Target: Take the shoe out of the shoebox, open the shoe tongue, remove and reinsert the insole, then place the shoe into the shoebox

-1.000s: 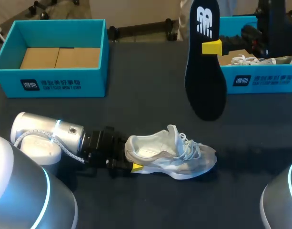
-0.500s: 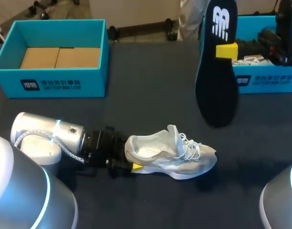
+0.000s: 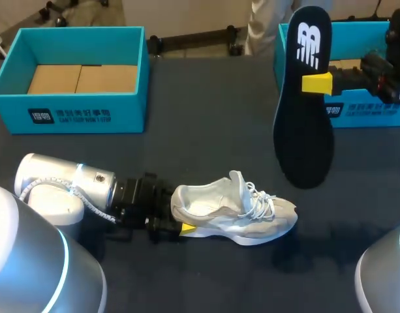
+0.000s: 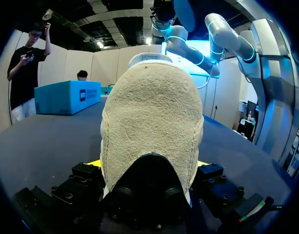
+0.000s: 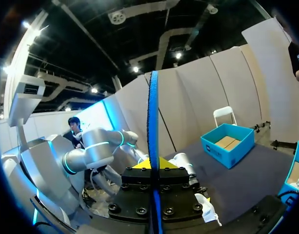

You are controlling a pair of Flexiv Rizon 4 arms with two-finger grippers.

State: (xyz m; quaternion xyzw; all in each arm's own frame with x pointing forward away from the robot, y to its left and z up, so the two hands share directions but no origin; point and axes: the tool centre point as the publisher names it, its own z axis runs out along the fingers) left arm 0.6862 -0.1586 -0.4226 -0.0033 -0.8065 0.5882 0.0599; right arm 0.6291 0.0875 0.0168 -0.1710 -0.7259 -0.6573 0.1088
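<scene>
The shoe (image 3: 235,212) lies out on the table (image 3: 206,130) at lower middle, heel clamped by the left gripper (image 3: 179,220), and the insole (image 3: 304,124) is out, pinched aloft by the right gripper (image 3: 315,83) at upper right, so reinserting it and boxing the shoe seem left.

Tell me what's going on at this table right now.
The left gripper is shut on the heel of the white sneaker, which stands on its sole on the dark table. The right gripper holds the black insole up in the air, out of the shoe, near the right shoebox. The left shoebox stands open with brown cardboard inside. So the insole is out and not yet reinserted.
</scene>
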